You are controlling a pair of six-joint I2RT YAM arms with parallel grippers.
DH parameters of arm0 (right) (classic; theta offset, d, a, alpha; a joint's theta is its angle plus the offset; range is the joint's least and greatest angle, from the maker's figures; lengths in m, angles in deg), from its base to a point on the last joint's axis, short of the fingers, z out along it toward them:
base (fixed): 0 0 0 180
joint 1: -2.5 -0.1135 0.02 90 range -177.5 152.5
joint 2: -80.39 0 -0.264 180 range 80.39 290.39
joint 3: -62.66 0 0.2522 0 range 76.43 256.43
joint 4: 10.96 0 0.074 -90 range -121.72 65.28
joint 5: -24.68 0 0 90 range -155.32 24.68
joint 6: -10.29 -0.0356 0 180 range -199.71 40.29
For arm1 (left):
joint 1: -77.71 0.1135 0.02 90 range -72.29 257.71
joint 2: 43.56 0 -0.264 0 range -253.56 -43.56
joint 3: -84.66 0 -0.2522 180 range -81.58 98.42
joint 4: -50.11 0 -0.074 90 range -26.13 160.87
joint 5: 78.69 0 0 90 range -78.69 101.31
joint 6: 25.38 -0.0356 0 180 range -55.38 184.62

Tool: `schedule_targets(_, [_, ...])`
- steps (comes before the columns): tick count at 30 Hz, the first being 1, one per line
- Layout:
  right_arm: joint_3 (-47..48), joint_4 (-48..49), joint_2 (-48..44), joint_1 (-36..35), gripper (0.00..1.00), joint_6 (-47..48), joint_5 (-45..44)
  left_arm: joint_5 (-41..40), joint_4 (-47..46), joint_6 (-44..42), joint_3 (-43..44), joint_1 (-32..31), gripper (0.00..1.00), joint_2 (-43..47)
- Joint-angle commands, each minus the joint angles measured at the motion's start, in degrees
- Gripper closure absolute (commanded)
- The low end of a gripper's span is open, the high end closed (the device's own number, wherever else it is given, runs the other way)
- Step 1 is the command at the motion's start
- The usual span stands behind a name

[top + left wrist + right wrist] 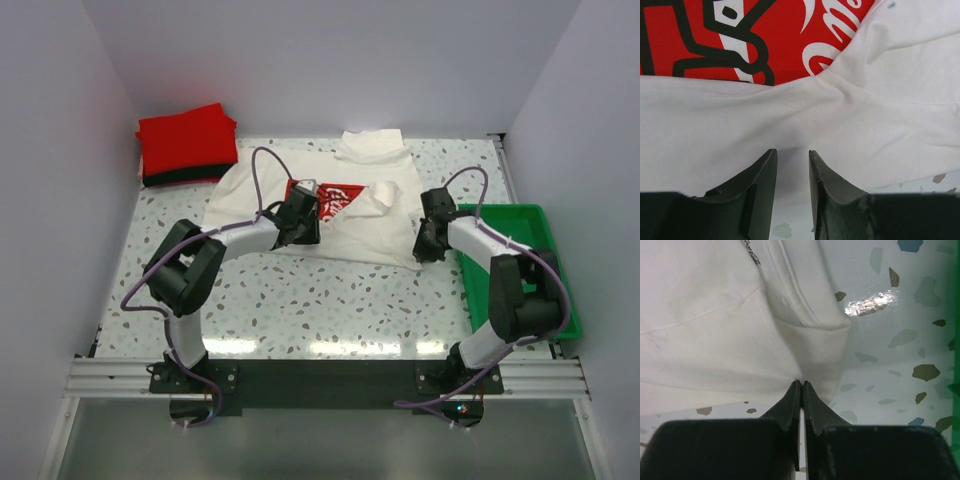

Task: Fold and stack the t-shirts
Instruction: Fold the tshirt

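The cream-white t-shirt with a red chest print lies partly folded in the middle of the table. My left gripper hovers low over its front part. In the left wrist view the gripper is open a little, with white cloth and the red print just beyond its tips. My right gripper is at the shirt's right edge. In the right wrist view it is shut on the cloth's edge. A folded red shirt lies on a black one at the back left.
A green plastic tray stands at the right edge, beside the right arm. White walls enclose the speckled table on three sides. A metal rail runs along the near edge.
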Motion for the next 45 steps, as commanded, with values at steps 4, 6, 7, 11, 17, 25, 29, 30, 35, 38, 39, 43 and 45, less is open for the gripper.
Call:
schedule_targets(4, [-1.1,-4.0,-6.9,1.8,1.00,0.5,-7.6,-3.1,0.3,2.5,-1.5,0.7,0.64,1.8])
schedule_targets(6, [-2.7,-4.2,-8.6,2.9,1.00,1.1,-6.4,-3.3,0.0,3.4,-2.7,0.9,0.64,3.0])
schedule_targets(7, [-3.1,-4.1,-9.0,3.7,1.00,1.1,-6.0,-3.2,-0.3,3.7,-3.1,1.0,0.64,3.6])
schedule_targets(11, [-3.9,-4.4,-9.1,4.3,0.93,0.6,-4.7,-2.9,-0.4,6.3,-5.2,2.8,0.61,8.6])
schedule_targets(17, [-5.0,-3.8,-13.9,5.5,0.59,0.8,0.4,-3.9,0.6,13.3,-15.8,10.7,0.51,21.9])
schedule_targets(25, [-6.6,-1.8,-22.3,5.4,0.44,-0.5,11.2,-13.0,6.6,21.1,-28.8,22.9,0.37,40.2])
schedule_targets(29, [-8.0,0.5,-24.0,4.5,0.44,-3.0,15.3,-7.8,2.5,20.6,-32.5,32.0,0.37,38.8])
schedule_targets(30, [-8.3,0.9,-24.1,4.2,0.44,-3.3,15.4,-6.5,2.0,20.7,-32.8,32.5,0.38,38.2])
schedule_targets(35, [-9.0,2.1,-22.7,4.1,0.44,-3.1,16.2,-6.1,-1.7,22.3,-34.1,34.7,0.37,34.6])
schedule_targets(38, [-10.0,3.3,-21.4,4.1,0.44,-2.9,16.1,-5.8,-4.8,22.6,-34.4,35.6,0.37,32.2])
schedule_targets(39, [-10.2,3.4,-21.0,4.1,0.44,-3.0,16.3,-5.2,-5.8,22.6,-34.4,35.6,0.37,31.5])
schedule_targets(43, [-11.6,4.2,-20.9,4.1,0.44,-3.2,16.2,-4.2,-13.3,21.9,-34.9,37.5,0.37,28.4])
schedule_targets(45, [-12.4,4.0,-21.0,4.1,0.43,-3.6,15.8,-3.4,-14.6,22.1,-34.4,37.6,0.38,25.4])
